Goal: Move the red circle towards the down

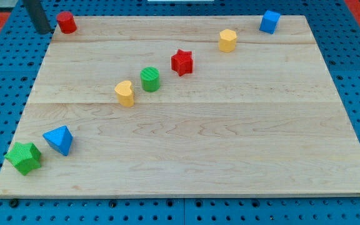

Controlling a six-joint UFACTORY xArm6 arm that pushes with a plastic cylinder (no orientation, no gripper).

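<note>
Red circle [66, 22] sits just right of my tip [43, 30].

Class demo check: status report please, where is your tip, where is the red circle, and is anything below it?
My tip sits just left of the red round block, top-left corner of the wooden board. Not yet pushed down. Path below it open.

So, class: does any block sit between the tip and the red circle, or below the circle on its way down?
No. My tip sits just left of the red circle, nothing between. Straight below, no block until the blue one near the bottom.
</note>
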